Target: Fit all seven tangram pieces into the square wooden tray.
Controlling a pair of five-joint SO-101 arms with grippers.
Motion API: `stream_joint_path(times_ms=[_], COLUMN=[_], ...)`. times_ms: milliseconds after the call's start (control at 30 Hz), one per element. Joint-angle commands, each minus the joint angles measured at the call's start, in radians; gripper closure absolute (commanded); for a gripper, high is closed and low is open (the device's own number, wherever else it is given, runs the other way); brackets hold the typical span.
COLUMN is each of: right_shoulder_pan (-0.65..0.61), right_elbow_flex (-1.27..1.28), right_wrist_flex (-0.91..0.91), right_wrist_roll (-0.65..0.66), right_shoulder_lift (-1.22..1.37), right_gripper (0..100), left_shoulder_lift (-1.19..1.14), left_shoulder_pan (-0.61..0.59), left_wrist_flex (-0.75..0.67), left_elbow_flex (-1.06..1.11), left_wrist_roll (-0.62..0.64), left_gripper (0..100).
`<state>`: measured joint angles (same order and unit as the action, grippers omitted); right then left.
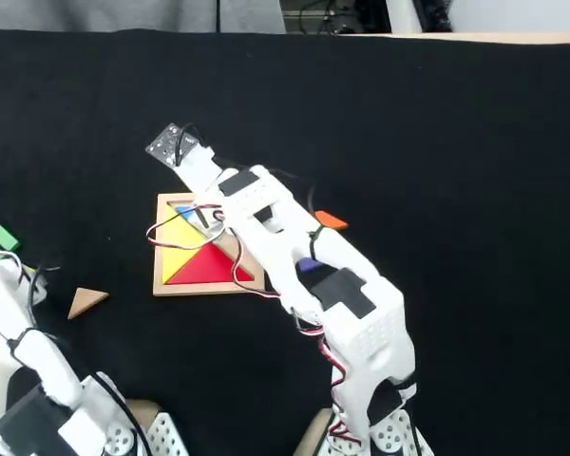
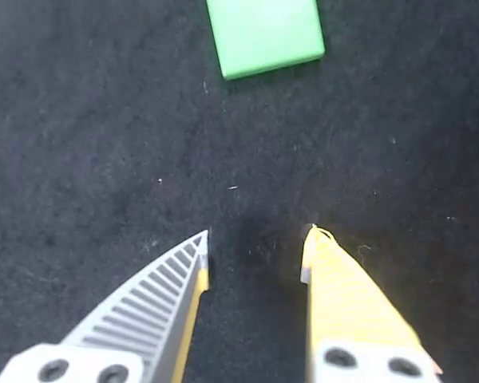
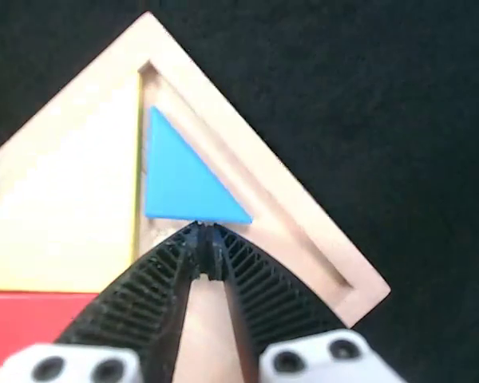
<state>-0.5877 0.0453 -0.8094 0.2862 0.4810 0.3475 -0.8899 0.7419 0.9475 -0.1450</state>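
Surface: a black cloth (image 1: 475,190) covers the whole table; up close in the left wrist view it carries fine specks of lint.
Room: past the table's far edge run a pale wooden strip (image 1: 475,38), some grey fabric (image 1: 123,13) and a tangle of dark cables (image 1: 334,15).
Tray: the square wooden tray (image 1: 195,289) lies flat, left of the table's middle, with the right arm stretched over it.
In the tray: a yellow triangle (image 1: 180,243) and a red triangle (image 1: 209,270) sit edge to edge; a blue triangle (image 3: 180,179) lies in a corner beside the yellow one.
Loose pieces: a green square (image 1: 5,237) near the left edge, a tan triangle (image 1: 84,302) left of the tray, and an orange piece (image 1: 330,220) to its right. What seems to be a purple piece (image 1: 307,265) is partly hidden by the arm.
Right gripper (image 3: 206,254): fingers pressed together with nothing between them, the tips meeting at one edge of the blue triangle.
Left gripper (image 2: 255,255): jaws spread apart, empty, over bare cloth, with the green square lying just ahead.
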Motion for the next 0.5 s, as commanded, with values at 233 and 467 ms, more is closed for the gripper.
stream_joint_path(times_ms=[233,467], right_shoulder_pan=[-0.051,0.008], right_elbow_flex=[-0.079,-0.094], right_wrist_flex=[0.044,-0.072], right_wrist_roll=[0.014,0.008], right_shoulder_lift=[-0.004,-0.038], right_gripper=[98.7,98.7], left_shoulder_lift=[0.031,0.031], left_shoulder_pan=[-0.002,-0.008], left_wrist_flex=[-0.015,-0.015], left_elbow_flex=[-0.001,0.004], left_wrist_roll=[-0.009,-0.011], left_gripper=[81,81])
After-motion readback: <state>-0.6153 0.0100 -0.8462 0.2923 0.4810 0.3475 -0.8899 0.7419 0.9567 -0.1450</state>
